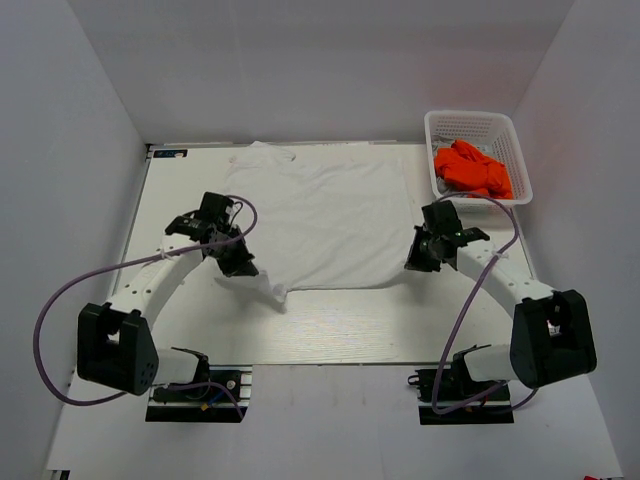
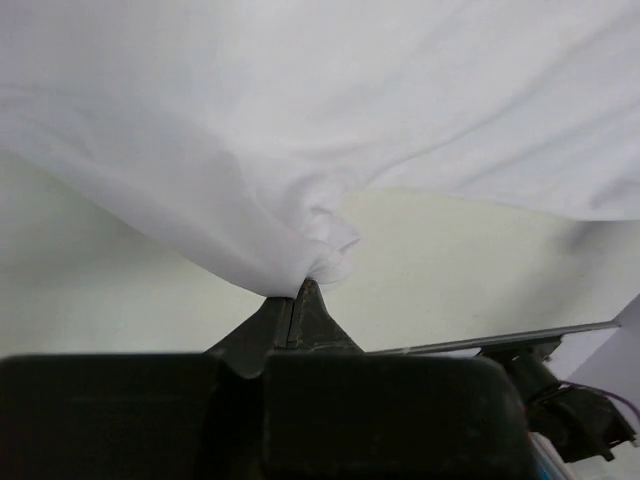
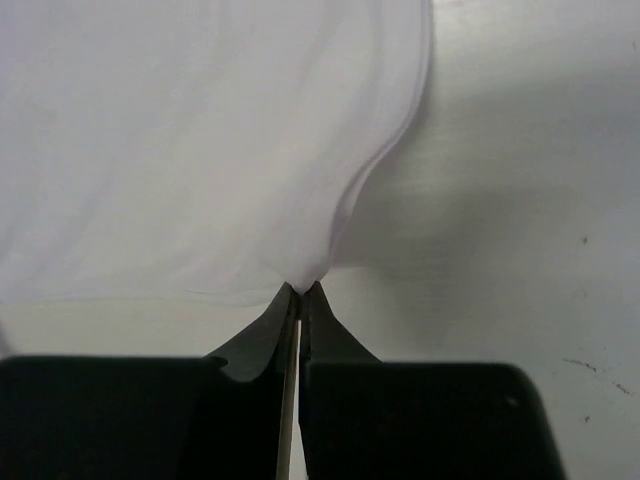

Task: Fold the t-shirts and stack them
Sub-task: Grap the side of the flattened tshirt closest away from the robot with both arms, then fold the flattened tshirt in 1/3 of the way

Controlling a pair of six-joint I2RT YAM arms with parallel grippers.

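Observation:
A white t-shirt [image 1: 320, 215] lies spread flat in the middle of the table, neck toward the left. My left gripper [image 1: 243, 268] is shut on the white t-shirt at its near-left corner, where the cloth [image 2: 300, 245] bunches and lifts at the fingertips. My right gripper [image 1: 412, 262] is shut on the white t-shirt at its near-right corner; the hem [image 3: 310, 262] is pinched between the tips. An orange t-shirt [image 1: 472, 170] lies crumpled in the basket at the back right.
A white plastic lattice basket [image 1: 441, 122] stands at the back right corner. White walls close in the table at left, right and back. Purple cables loop out from both arms. Bare table runs along the near edge [image 1: 340, 330].

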